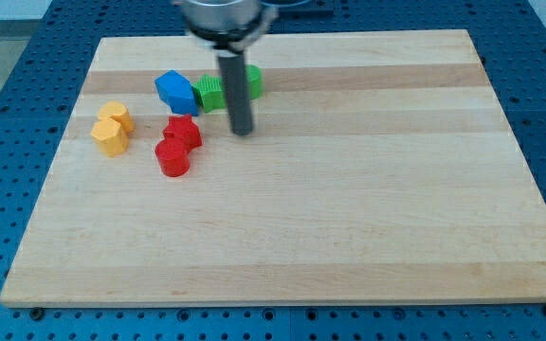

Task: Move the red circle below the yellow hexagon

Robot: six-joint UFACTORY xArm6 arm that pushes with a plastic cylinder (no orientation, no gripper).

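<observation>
Dark metal rod, no claw on me, so nothing clenched or held; my tip (243, 131) sits on the pale wooden board (349, 218), touching no block. Just to the view's left of it: red star-like block (184, 132), w/ the red circle block (172, 157) touching it on its lower left. Behind my rod, toward the view's top: green block (214, 92), partly hidden by the rod, shape unclear, and a blue block (175, 92) pressed against its left side. Further left, approx level w/ the reds: two yellow blocks touching, the yellow hexagon (110, 136) in front, the other yellow block (118, 116) behind it, shape unclear. Red circle lies right of the hexagon and slightly lower, a gap between them. All blocks bunch near the board's top-left; the yellows are near the left edge. Bare wood fills the right half and the view's bottom, incl. under the hexagon.
</observation>
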